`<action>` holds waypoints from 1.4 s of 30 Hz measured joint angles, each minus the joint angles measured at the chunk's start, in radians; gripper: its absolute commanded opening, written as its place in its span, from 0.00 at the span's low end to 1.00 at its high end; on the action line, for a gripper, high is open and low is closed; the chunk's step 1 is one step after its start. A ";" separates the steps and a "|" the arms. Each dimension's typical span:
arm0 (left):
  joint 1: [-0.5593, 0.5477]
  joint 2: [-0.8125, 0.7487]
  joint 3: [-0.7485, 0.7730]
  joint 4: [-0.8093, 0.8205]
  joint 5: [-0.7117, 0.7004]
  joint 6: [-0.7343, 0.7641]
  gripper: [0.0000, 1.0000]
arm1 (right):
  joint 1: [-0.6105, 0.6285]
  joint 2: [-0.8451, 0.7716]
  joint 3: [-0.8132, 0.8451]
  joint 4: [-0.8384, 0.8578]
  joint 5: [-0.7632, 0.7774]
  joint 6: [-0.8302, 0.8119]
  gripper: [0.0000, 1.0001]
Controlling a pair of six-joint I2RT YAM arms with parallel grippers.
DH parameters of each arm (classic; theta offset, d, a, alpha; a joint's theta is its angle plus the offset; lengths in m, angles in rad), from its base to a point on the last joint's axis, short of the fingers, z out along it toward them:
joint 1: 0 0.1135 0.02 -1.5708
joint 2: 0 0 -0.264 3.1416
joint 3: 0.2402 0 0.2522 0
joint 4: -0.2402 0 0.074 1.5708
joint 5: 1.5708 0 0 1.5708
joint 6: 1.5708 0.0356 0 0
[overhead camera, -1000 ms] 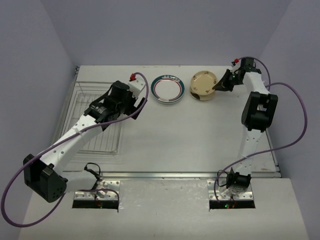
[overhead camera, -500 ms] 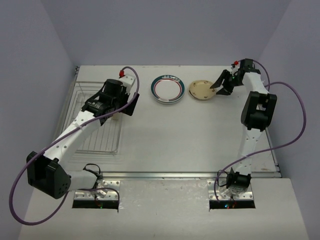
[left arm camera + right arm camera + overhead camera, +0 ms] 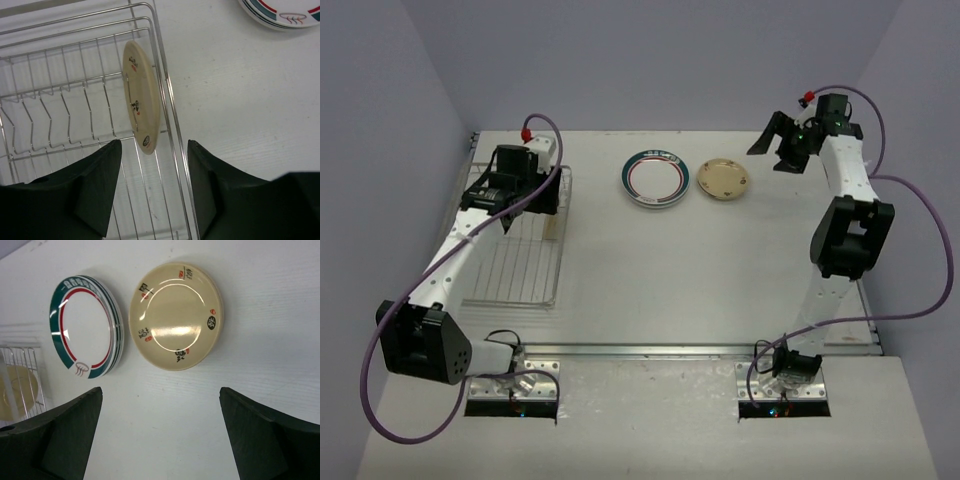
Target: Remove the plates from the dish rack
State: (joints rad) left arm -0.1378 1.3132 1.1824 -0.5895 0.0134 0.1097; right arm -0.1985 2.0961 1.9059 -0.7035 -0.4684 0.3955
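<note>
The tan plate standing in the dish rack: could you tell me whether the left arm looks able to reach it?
Probably yes: the open left gripper hangs just short of the tan plate, on edge by the dish rack rim, nothing between.

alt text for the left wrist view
A tan plate stands on edge in the wire dish rack, near its right rim, just ahead of the open left pincer. A teal-rimmed plate lies on the table, top right.

Lab test cell: bare walls (image 3: 650,60), white table (image 3: 670,270), bolted arm mounts (image 3: 542,372).
</note>
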 measured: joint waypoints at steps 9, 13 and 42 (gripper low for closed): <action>0.026 0.077 0.005 0.001 0.133 -0.004 0.43 | 0.041 -0.264 -0.161 0.075 0.014 -0.090 0.99; 0.065 0.139 0.023 0.002 0.167 -0.011 0.41 | 0.064 -0.299 -0.214 0.081 0.015 -0.119 0.99; 0.171 0.303 0.079 -0.012 0.364 -0.040 0.00 | 0.139 -0.390 -0.312 0.139 -0.034 -0.160 0.99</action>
State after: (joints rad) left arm 0.0334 1.6164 1.2612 -0.6015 0.3773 0.0701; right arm -0.0600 1.7061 1.5944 -0.5648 -0.5021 0.2355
